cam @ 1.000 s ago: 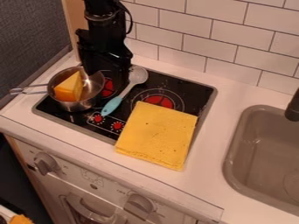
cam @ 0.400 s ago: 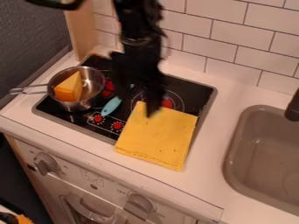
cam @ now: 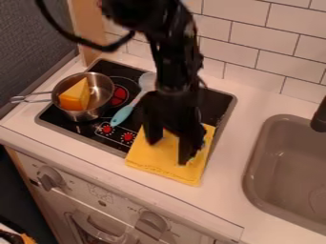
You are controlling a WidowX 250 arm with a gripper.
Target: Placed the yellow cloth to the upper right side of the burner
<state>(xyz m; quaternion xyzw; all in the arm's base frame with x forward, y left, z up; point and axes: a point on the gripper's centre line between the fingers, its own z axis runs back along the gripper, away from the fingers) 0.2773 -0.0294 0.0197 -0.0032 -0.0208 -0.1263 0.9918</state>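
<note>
Yellow cloth lapping past the stovetop's edge, surface between it and sink, gripper over the cloth, jaws spread, come across from beside the pan

Yellow cloth matt; pot shiny metal; stovetop glossy black; wall tiles smooth.

- Looks down at a slant on the stovetop from in front of the counter.
- Faces the tiled wall obliquely.
- Sits close, cutting off the sink.
</note>
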